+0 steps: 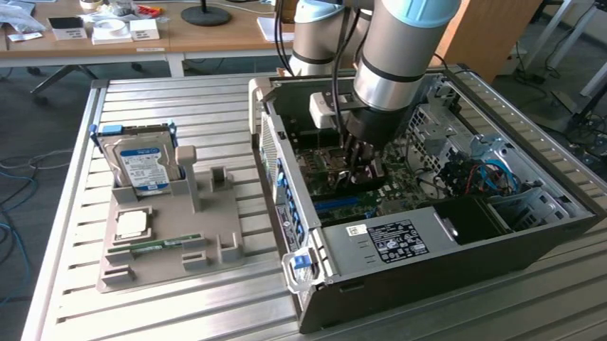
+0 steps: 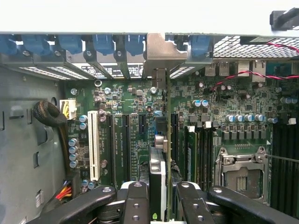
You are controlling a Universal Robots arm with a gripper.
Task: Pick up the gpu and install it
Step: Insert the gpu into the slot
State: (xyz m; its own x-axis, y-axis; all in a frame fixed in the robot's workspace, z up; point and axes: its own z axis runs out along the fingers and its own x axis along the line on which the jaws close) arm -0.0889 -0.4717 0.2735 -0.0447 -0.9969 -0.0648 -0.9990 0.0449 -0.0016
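My gripper (image 1: 364, 169) reaches down into the open computer case (image 1: 408, 245), over the green motherboard (image 1: 399, 181). It is shut on the gpu (image 2: 158, 179), which stands edge-on between the two black fingers (image 2: 136, 201). The card runs along the black expansion slots (image 2: 125, 140), and its silvery bracket (image 2: 162, 50) sits against the case's rear wall among the blue latches (image 2: 103, 43). Whether the card's edge is seated in a slot I cannot tell. In the exterior view the dark card (image 1: 346, 190) shows just below the fingers.
A grey holder (image 1: 161, 259) on the slatted table carries a silver hard drive (image 1: 142, 165), a processor chip (image 1: 131, 224) and a green memory stick (image 1: 156, 245). Inside the case are a white slot (image 2: 94, 144), a processor socket (image 2: 240, 169), cables (image 1: 479, 174) and a grey power supply (image 1: 474, 217).
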